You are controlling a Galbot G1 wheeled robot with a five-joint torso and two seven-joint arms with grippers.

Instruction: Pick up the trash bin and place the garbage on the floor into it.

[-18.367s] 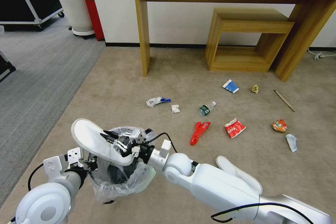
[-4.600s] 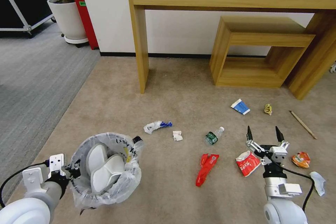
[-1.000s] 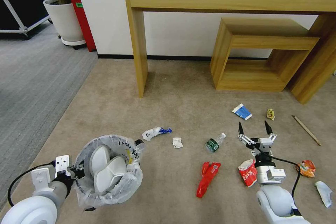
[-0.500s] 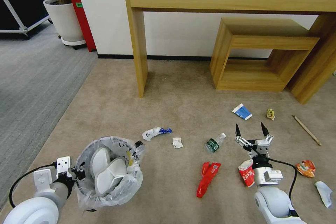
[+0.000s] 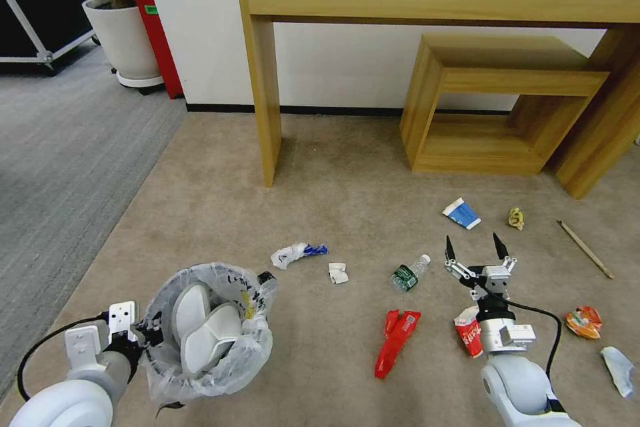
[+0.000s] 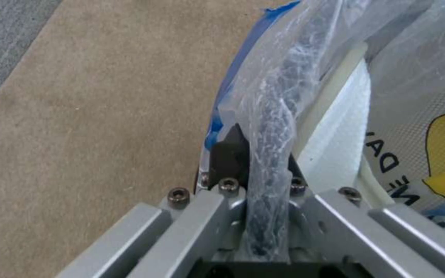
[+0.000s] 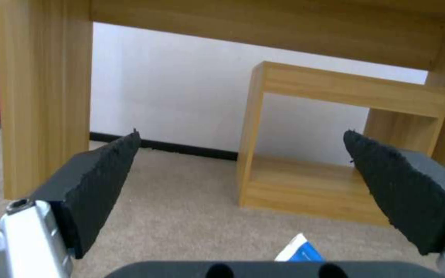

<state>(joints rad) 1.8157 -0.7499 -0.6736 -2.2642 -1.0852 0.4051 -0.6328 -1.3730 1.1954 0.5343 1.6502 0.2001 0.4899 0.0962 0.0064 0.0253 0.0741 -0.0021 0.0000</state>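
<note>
Litter looks light and crushable: right gripper (image 5: 473, 250), fingers spread, hovers near the blue-white carton (image 5: 461, 213); left gripper (image 6: 256, 154) pinches the trash bin (image 5: 200, 327) rim.

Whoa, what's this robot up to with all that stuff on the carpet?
It is tidying litter. Its left tool is shut on the rim of the trash bin, which holds two white slippers. Its right tool hangs open over the floor between a clear bottle and a blue-white carton.
</note>
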